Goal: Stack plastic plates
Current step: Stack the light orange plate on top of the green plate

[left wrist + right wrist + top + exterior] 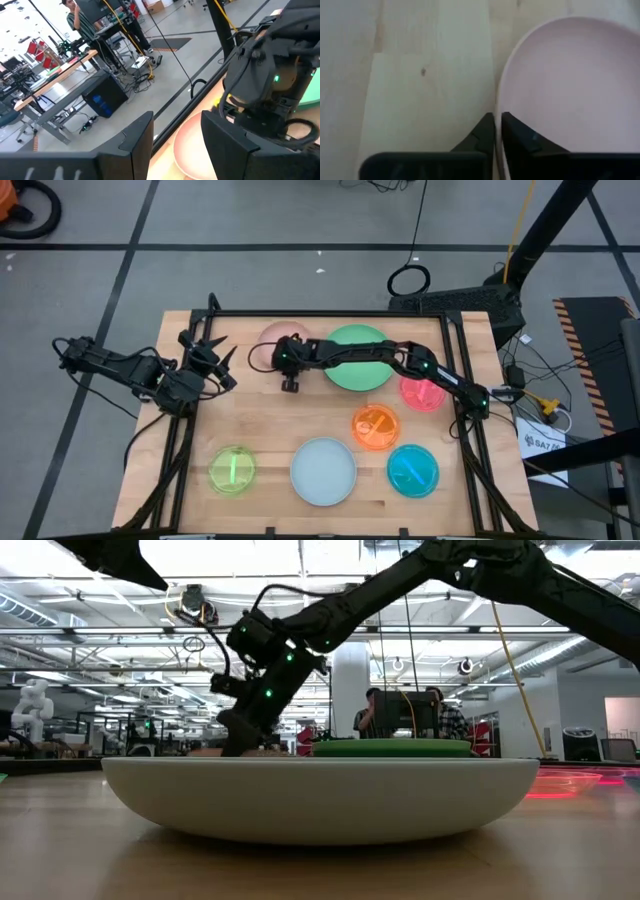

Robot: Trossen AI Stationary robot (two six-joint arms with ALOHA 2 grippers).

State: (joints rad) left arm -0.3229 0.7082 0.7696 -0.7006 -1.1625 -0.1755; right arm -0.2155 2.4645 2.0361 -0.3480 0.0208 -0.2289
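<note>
Right wrist view: pale pink plate's [570, 90] rim between fingers [480, 132].

Two slim black robot arms built of jointed tube segments, with small green indicator lights glowing on several joint housings. Thin black cables loop along the links, and each arm ends in a claw of two flat, matte black fingers.

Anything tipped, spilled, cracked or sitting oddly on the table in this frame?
Nothing stands out. The plates lie flat and apart on the table, none stacked yet. The right tool is shut on the pale pink plate at its rim; the left tool waits open near the table's left edge.
</note>
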